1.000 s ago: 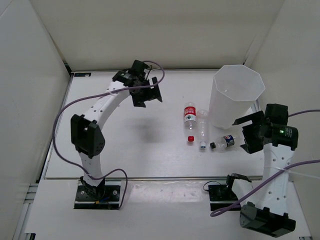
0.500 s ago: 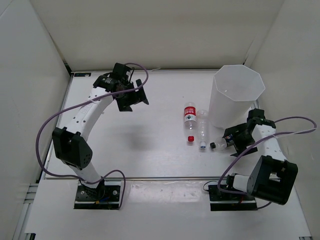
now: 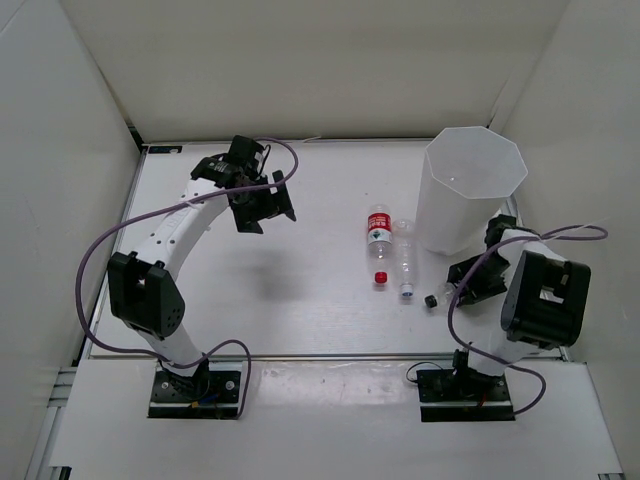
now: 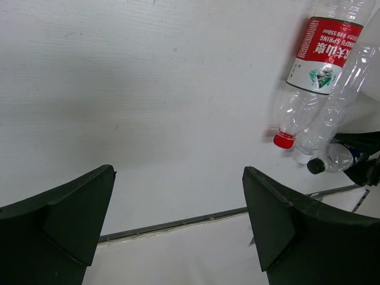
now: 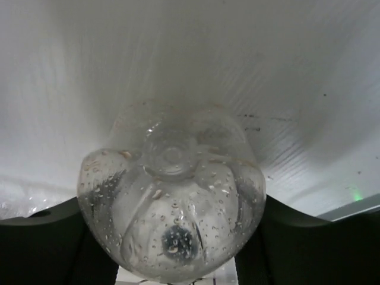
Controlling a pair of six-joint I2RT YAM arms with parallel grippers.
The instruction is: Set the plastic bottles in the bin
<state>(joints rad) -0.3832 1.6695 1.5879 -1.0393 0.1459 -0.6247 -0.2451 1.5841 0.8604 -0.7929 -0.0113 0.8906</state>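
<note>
- One short dark-capped clear bottle (image 3: 442,294) lies on the table (image 3: 300,300) beside the translucent white bin (image 3: 445,215); right pincer (image 3: 470,282) has just clamped it.
- Left wrist: left pincer (image 4: 178,196) wide, empty.
- Right wrist: bottle base between jaws; lift judged next.

The white table (image 4: 148,89) looks matt and faintly ribbed. The tall translucent white plastic bin (image 3: 440,225) is smooth and frosted. The short clear plastic bottle (image 5: 172,202) is glossy and beaded with droplets. The red-labelled clear plastic bottle (image 4: 320,59) carries a shiny label.
</note>
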